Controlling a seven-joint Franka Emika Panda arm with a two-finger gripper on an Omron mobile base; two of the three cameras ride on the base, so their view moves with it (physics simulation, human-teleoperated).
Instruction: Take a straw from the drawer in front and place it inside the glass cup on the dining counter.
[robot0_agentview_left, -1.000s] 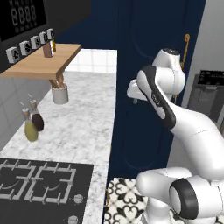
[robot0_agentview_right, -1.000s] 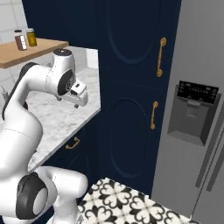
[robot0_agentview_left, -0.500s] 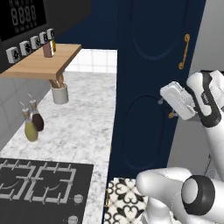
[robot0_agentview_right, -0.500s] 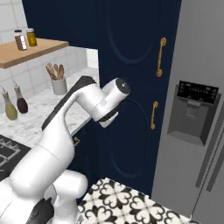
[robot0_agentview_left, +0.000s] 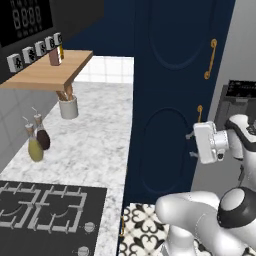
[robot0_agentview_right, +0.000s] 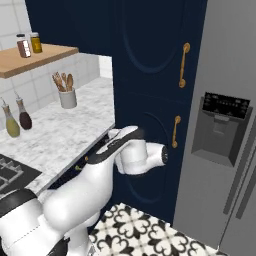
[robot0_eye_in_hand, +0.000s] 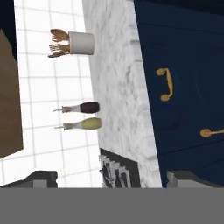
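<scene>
The hand (robot0_eye_in_hand: 112, 181) is seen spread wide, its two dark tips at 7 and 5 o'clock of the hand view, with nothing between them. It is held in front of the navy cabinets (robot0_agentview_right: 150, 75), near the marble table (robot0_agentview_left: 95, 140). On that table a white utensil pot (robot0_agentview_left: 68, 106) stands at 10 o'clock in the left base view, two oil bottles (robot0_agentview_left: 37, 142) at 9 o'clock, and the black hob (robot0_agentview_left: 45, 212) at 7 o'clock. Neither straw nor cup can be located.
</scene>
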